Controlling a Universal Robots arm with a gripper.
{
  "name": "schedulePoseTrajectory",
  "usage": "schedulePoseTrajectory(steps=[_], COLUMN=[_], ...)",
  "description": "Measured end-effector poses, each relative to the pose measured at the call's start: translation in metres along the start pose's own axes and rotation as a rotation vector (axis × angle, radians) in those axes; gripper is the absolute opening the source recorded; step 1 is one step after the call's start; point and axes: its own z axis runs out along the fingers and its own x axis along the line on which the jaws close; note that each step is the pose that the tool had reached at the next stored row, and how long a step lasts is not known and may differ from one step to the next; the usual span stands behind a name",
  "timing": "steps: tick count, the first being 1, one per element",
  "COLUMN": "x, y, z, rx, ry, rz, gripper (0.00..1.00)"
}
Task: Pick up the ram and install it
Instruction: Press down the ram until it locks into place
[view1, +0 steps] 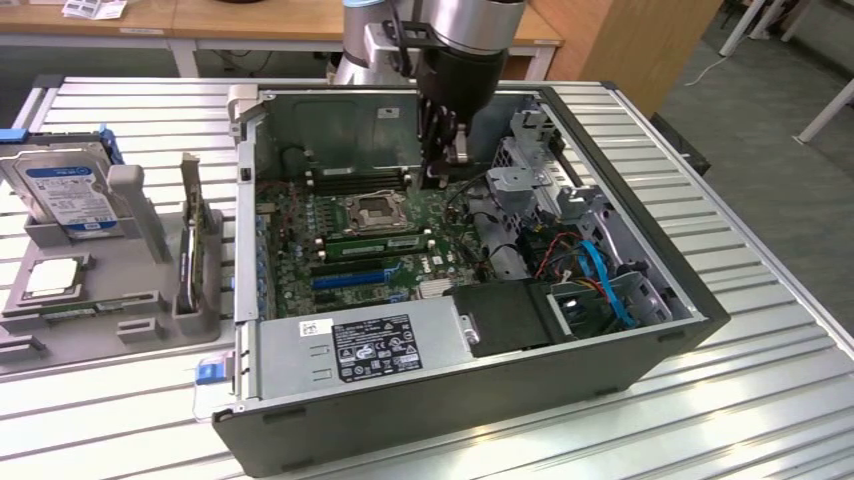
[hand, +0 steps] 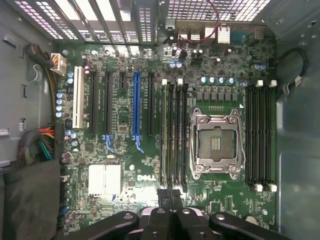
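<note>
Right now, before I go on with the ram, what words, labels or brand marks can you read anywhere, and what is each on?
"DELL": white print on the motherboard.
Power supply label: black sticker with logos, print too small to read.
White sticker beside it: unreadable.
Hard drive label: blue and white, text too blurred to read.
Other markings on the motherboard: too small to read.

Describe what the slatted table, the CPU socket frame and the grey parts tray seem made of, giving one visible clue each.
Slatted table: probably aluminium or steel, pale silver; its ribbed slats catch the light.
CPU socket frame: bare metal, polished; bright glints along its edges.
Grey parts tray: likely plastic, matte; blocky moulded holders without shine.
</note>
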Motion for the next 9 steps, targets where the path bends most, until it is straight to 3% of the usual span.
schedulePoseTrajectory(steps=[9], x=[0.0002], y=[-0.0003], z=[0.0075], rx=[0.0], ry=[0.0], rz=[0.0], gripper=[0.1])
